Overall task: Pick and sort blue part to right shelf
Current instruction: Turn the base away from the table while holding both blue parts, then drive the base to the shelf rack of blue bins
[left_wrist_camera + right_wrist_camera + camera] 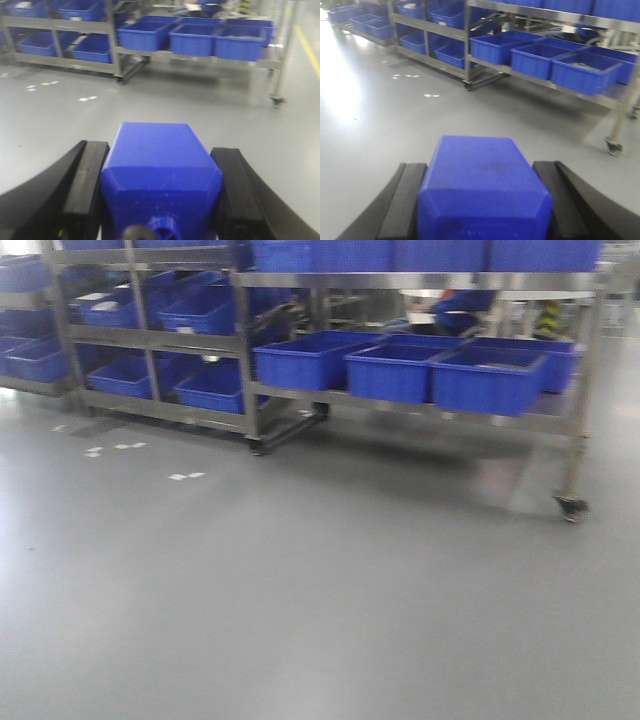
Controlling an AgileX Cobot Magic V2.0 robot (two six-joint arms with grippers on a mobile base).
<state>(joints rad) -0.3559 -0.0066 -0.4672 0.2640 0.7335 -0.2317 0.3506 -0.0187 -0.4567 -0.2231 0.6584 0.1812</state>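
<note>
Left tool (160, 150) is clamped on 1 blue part (155, 170); right tool (480, 165) is clamped on a 2nd blue part (482, 192). We would carry both level and approach the right shelf (335, 398) at 1 o'clock slowly.

Left rack (130, 337), right rack (420, 281) side by side behind floor (300, 590). Bins (392, 372) in row on right rack lower shelf, caster (571, 507) under its right end. Scraps (186, 476) on floor before left rack. Part (157, 170) between left gripper (160, 147) fingers; second part (480, 190) between right gripper (482, 167) fingers.
</note>
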